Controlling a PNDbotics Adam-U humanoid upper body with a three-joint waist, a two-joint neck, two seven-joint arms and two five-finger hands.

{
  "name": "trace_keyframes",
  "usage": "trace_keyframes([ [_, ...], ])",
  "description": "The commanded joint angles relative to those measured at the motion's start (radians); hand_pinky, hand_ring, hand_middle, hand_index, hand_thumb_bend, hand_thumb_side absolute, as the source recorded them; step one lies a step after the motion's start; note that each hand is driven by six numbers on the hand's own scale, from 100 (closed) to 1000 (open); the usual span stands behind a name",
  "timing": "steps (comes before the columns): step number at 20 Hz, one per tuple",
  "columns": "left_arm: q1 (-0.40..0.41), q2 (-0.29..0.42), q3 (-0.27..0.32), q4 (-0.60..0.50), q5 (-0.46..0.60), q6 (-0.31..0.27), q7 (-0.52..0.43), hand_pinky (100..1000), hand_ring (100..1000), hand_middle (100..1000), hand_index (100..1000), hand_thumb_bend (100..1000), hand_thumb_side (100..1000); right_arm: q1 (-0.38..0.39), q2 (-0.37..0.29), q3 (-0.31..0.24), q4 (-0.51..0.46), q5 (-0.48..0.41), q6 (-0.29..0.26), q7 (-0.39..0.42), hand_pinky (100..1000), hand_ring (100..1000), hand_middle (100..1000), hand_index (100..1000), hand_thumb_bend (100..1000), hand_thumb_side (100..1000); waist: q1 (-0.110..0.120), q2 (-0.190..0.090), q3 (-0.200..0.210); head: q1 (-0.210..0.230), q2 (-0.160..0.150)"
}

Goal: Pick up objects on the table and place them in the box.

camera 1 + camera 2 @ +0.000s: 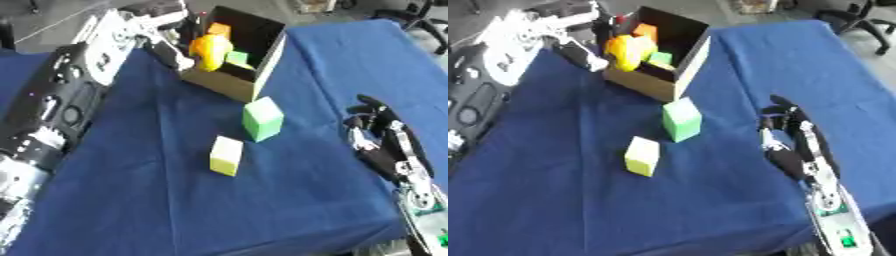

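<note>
The left hand (179,47) is extended to the box (249,75) near the far edge of the worktop (131,200), its fingers curled round a yellow-orange object (210,50) held over the box opening. The object should be released only once fully inside the walls. The yellow block (226,155) and green block (262,119) stand mid-worktop. The right hand (378,131) hovers near the right edge, fingers relaxed and holding nothing.

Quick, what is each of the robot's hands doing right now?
Left hand: at the box, beside a yellow object; whether it grips it cannot be told.
Right hand: open, holding nothing, hovering at the table's right.
</note>
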State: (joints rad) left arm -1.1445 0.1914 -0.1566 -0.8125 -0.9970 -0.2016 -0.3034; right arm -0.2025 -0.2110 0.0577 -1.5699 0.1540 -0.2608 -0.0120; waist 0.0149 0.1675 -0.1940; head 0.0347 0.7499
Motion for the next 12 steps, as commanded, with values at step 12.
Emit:
trace_keyframes([
  [12, -0.033, -0.078, 0.088, 0.104, -0.202, 0.19, 0.33, 812, 761, 840, 973, 411, 415, -0.017, 0.001, 0.01, -0.01, -0.013, -0.003, 0.018, 727, 659, 693, 895, 100, 306, -0.018, -0.012, -0.012, 0.017, -0.021],
])
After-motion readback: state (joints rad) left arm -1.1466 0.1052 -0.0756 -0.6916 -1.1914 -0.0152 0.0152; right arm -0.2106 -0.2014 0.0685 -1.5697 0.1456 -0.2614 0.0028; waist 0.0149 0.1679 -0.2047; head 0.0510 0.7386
